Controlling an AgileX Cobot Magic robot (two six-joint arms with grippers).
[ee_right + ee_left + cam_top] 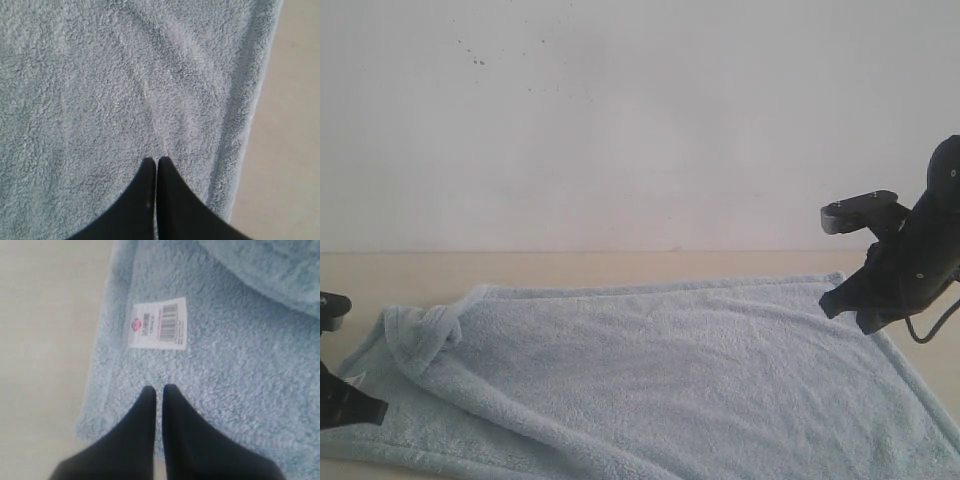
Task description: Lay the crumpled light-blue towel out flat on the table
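Beige tabletop (620, 265) is mostly covered by the towel (670, 370), which is laid nearly flat. Only the folded corner (425, 335) near the left claw (158, 388) is left to be opened. This claw and the right claw (157, 160) are closed together, and nothing is seen held.

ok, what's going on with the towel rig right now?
Two arms are working on a light-blue towel on the table. It lies mostly spread, but the far left corner is folded over. The left gripper is shut over the near left corner, by the white tag. The right gripper is shut near the right edge. Neither visibly pinches cloth.
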